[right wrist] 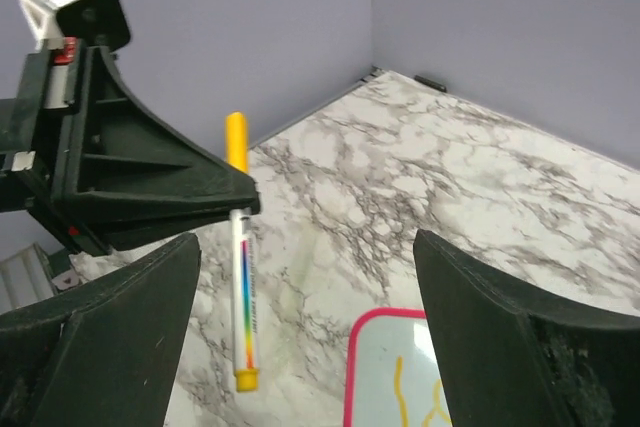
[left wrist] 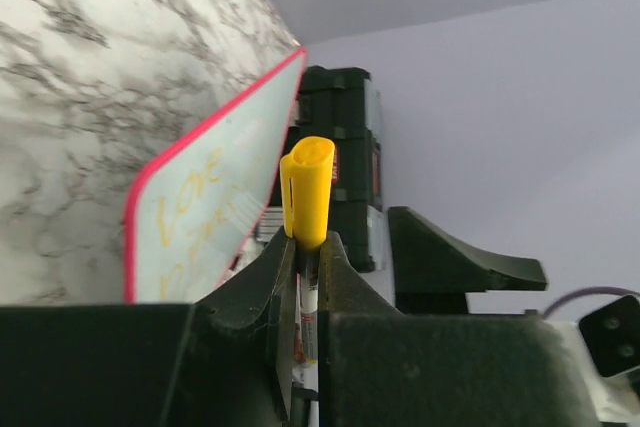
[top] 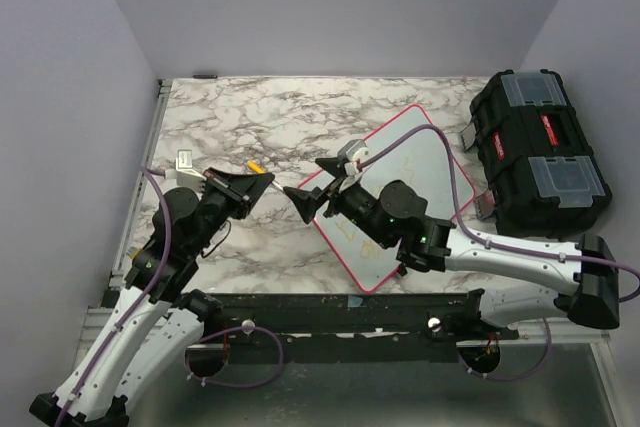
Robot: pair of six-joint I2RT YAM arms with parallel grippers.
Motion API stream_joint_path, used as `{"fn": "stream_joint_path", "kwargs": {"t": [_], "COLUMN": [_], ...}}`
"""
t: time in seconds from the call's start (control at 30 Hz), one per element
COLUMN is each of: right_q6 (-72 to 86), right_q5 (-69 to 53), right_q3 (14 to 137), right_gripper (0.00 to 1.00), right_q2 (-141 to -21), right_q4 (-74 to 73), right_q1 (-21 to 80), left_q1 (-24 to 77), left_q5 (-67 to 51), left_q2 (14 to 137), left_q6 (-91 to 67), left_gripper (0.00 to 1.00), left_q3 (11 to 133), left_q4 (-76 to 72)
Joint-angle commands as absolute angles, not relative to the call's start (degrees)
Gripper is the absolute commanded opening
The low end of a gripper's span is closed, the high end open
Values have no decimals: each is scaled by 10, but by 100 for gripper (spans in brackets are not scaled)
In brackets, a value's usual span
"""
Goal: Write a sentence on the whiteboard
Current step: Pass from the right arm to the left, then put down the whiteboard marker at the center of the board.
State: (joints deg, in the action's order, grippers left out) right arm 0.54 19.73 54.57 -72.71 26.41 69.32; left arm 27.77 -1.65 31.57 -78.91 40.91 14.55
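Observation:
The whiteboard with a pink-red rim lies on the marble table, right of centre. It also shows in the left wrist view and the right wrist view. The sentence is faint yellow-orange handwriting on the board. My left gripper is shut on a marker with a yellow cap and holds it above the table, left of the board. The marker has a rainbow-striped white barrel. My right gripper is open and empty. It hovers over the board's left edge and faces the marker.
A black toolbox with clear lid panels stands at the right edge of the table, close to the board. Purple walls enclose the table at the back and on both sides. My right arm lies across the near part of the board.

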Motion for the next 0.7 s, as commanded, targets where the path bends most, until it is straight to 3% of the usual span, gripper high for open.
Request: {"fn": "stream_joint_path", "kwargs": {"t": [0.0, 0.33, 0.67], "right_q6": [39, 99, 133], "right_q5": [259, 333, 378], "right_q3": [559, 558, 541], "right_gripper": [90, 95, 96], "right_q2": [-685, -618, -568], "right_q4": [160, 48, -35], "right_q1": [696, 697, 696], "left_q1": [276, 276, 280], "left_q5": [69, 161, 91], "left_q2": [279, 319, 393], "left_q6": [-690, -542, -515], "left_gripper": [0, 0, 0], "left_q3": [439, 509, 388], "left_q4": [273, 473, 466]}}
